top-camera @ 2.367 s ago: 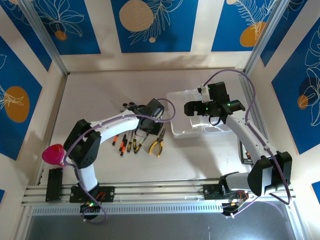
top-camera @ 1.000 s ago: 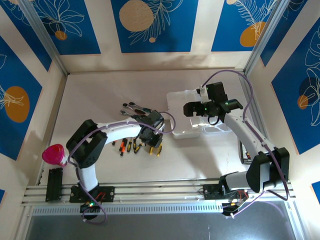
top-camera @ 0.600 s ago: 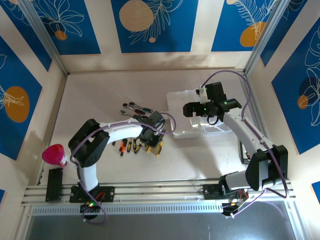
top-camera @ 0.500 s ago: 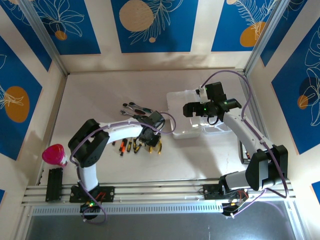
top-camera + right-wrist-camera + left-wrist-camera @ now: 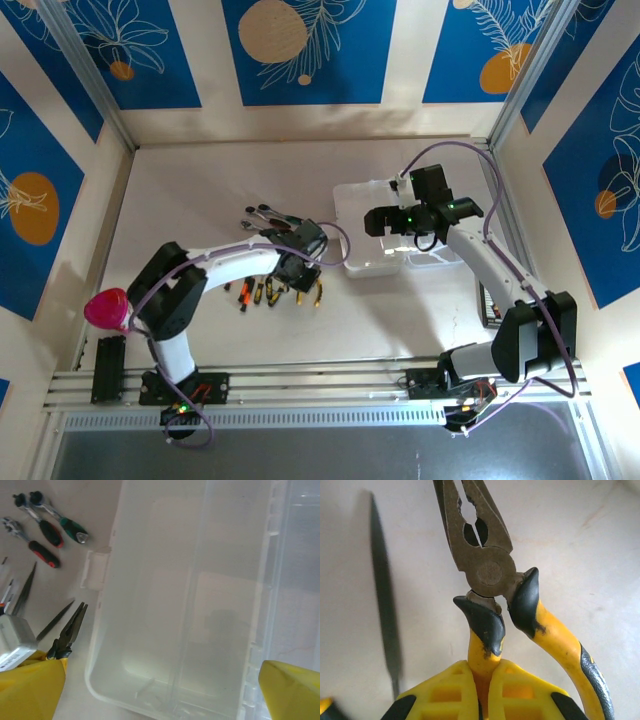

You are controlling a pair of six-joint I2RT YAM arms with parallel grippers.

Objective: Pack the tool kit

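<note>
left end effector (image 5: 480, 700): clamped on pliers (image 5: 489, 572) handle | right end effector (image 5: 160, 687): wide apart, empty, over case (image 5: 150, 580)

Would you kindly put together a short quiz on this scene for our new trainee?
1. True or false: the left gripper is shut on one handle of the pliers.
2. Which thing lies below the right gripper? A pink cup; B clear case; C screwdrivers.
3. Fill in: the right gripper's jaws stand ____.
Key: 1 true; 2 B; 3 open.
</note>
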